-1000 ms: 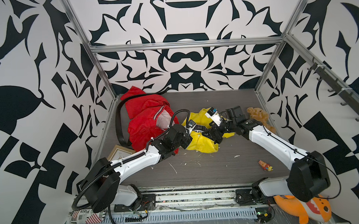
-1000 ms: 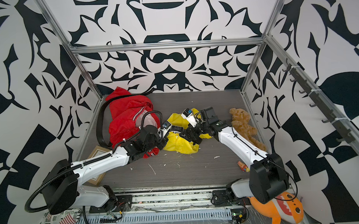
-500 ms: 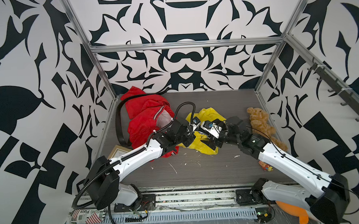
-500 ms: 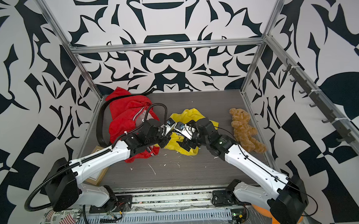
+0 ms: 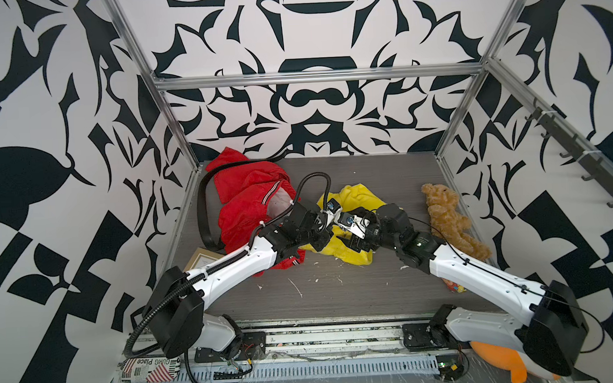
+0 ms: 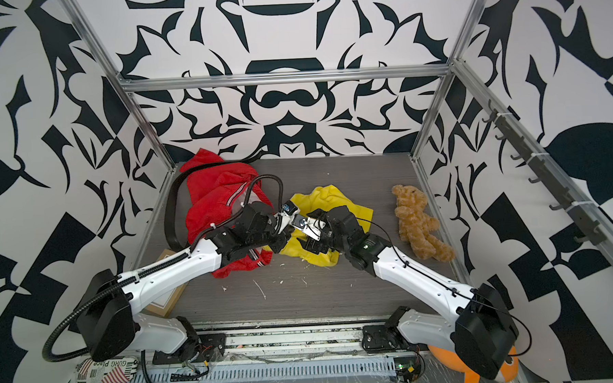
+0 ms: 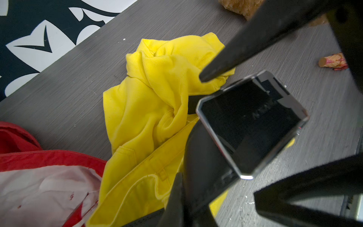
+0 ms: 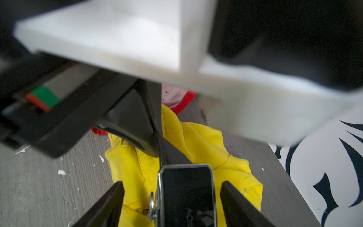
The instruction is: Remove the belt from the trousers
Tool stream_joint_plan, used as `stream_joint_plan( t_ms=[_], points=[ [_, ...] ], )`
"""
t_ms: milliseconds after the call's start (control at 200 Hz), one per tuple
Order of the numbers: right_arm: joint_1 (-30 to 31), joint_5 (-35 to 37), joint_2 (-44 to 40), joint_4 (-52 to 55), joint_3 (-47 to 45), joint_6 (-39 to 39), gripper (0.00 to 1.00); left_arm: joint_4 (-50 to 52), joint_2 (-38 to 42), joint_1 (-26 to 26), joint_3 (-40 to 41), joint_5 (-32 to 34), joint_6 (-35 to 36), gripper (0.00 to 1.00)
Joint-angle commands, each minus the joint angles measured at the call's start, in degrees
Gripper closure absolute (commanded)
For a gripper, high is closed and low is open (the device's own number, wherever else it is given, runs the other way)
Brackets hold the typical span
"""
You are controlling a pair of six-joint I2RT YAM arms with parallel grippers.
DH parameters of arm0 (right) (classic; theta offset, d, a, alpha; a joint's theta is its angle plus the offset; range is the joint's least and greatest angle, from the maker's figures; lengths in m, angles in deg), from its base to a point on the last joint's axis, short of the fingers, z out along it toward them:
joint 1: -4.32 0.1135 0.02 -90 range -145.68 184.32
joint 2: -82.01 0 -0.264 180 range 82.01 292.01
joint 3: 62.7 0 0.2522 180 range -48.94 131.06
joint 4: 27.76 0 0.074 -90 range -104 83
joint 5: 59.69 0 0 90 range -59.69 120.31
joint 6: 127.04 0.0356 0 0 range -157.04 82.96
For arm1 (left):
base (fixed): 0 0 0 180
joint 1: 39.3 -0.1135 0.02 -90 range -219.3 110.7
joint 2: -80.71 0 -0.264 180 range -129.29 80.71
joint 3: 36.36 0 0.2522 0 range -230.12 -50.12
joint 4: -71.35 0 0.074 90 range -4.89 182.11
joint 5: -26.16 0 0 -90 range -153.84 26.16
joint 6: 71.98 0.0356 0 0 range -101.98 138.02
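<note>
A robotics lab cell: an aluminium frame (image 5: 314,76) boxes in a grey tabletop (image 5: 373,282); black-and-white patterned panels (image 5: 313,128) make the walls. Two white robot arms (image 5: 230,270) stand on a rail (image 5: 322,341) at the front edge; yellow trousers (image 5: 352,256) and a teddy bear (image 5: 446,214) lie strewn there.

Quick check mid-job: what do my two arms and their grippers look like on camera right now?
Left arm and right arm: white shells, black joints. A black corrugated conduit loops along the left; a thin black cable runs down the right, with a green light on one black joint. Left gripper and right gripper have black tapered fingers.
</note>
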Motion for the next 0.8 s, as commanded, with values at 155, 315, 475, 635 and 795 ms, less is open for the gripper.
stream_joint_plan(
  t_ms=[155, 315, 475, 635, 795],
  points=[
    [-3.1, -10.8, -0.1, 2.3, 2.5, -0.3, 0.3, 1.4, 2.5, -1.6, -1.0, -4.4, -2.1, 1.0],
    [-3.2, -9.8, 0.3, 2.4, 2.9, -0.7, 0.32, 1.8, 2.4, -1.8, -1.4, -5.4, -1.9, 1.0],
    [-3.2, -8.6, 1.3, 0.1, 2.9, 0.2, 0.35, 1.8, 2.2, -1.7, -1.7, -6.0, -2.0, 1.0],
    [-3.2, -8.1, 2.3, -2.9, 2.7, 1.4, 0.36, 1.9, 2.1, -1.7, -2.1, -6.4, -2.3, 1.0],
    [-3.2, -7.6, 2.4, -5.5, 2.0, 2.3, 0.39, 2.1, 2.1, -1.7, -2.1, -6.5, -2.3, 1.0]
  ],
)
